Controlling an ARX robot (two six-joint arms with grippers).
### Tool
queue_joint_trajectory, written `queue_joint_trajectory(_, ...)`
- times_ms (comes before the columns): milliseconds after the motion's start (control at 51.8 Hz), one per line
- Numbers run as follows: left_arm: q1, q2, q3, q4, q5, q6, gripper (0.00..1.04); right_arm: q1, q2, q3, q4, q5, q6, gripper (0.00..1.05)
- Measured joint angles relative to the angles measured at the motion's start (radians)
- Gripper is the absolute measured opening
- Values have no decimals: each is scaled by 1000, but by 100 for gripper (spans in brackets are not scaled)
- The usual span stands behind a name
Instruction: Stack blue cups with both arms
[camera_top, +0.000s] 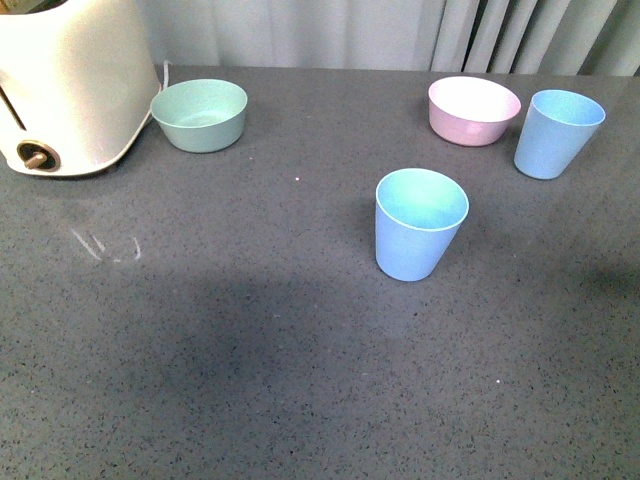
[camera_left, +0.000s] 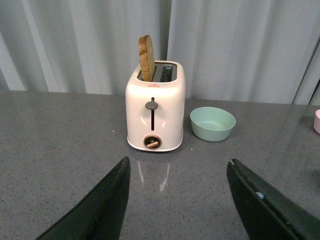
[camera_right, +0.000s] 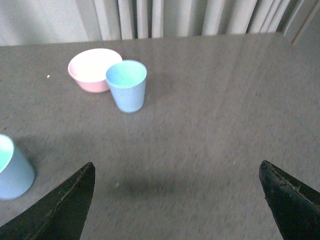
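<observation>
Both grippers spread wide and empty over the grey tabletop (camera_top: 250, 350), the two blue cups standing apart

The left gripper (camera_left: 178, 161) has its jaws far apart, with nothing between them and only bare table in the gap; it faces a white toaster (camera_left: 155, 107) with a slice of bread (camera_left: 146, 58) upright in one slot and a mint-green bowl (camera_left: 212, 123) just beside it. The right gripper (camera_right: 176, 164) is likewise released, jaws wide and holding nothing, and faces the far blue cup (camera_right: 127, 85), which stands upright just beside the pink bowl (camera_right: 90, 70). The near blue cup (camera_top: 420, 225) stands upright towards the middle of the table, closer to the robot and well apart from the far one; both are open side up
</observation>
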Motion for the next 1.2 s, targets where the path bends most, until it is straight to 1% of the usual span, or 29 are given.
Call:
queue_joint_trajectory(39, 0, 0, 0, 0, 0, 0, 70, 1, 120, 61, 57, -8, -39, 96)
queue_joint_trajectory(77, 0, 0, 0, 0, 0, 0, 75, 6, 208, 112, 69, -22, -61, 96)
queue_joint_trajectory(97, 0, 0, 0, 0, 0, 0, 77, 8, 238, 129, 70, -26, -71, 96)
queue_joint_trajectory(174, 0, 0, 0, 0, 0, 0, 94, 38, 506, 293, 55, -31, -138, 96)
queue_joint_trajectory(193, 0, 0, 0, 0, 0, 0, 97, 46, 556, 328, 45, -28, -154, 96)
queue_joint_trajectory(212, 0, 0, 0, 0, 0, 2, 98, 53, 600, 360, 37, -20, -166, 96)
queue_joint_trajectory(251, 0, 0, 0, 0, 0, 2, 95, 74, 704, 444, 11, 16, -214, 96)
queue_joint_trajectory(347, 0, 0, 0, 0, 0, 2, 96, 125, 892, 642, -71, 64, -298, 96)
queue_joint_trajectory(425, 0, 0, 0, 0, 0, 2, 96, 165, 991, 762, -122, 82, -332, 96)
queue_joint_trajectory(483, 0, 0, 0, 0, 0, 2, 96, 185, 1034, 814, -141, 93, -341, 96)
queue_joint_trajectory(733, 0, 0, 0, 0, 0, 2, 96, 233, 1149, 922, -181, 142, -354, 96)
queue_joint_trajectory(1197, 0, 0, 0, 0, 0, 2, 96, 270, 1276, 1070, -255, 187, -371, 96)
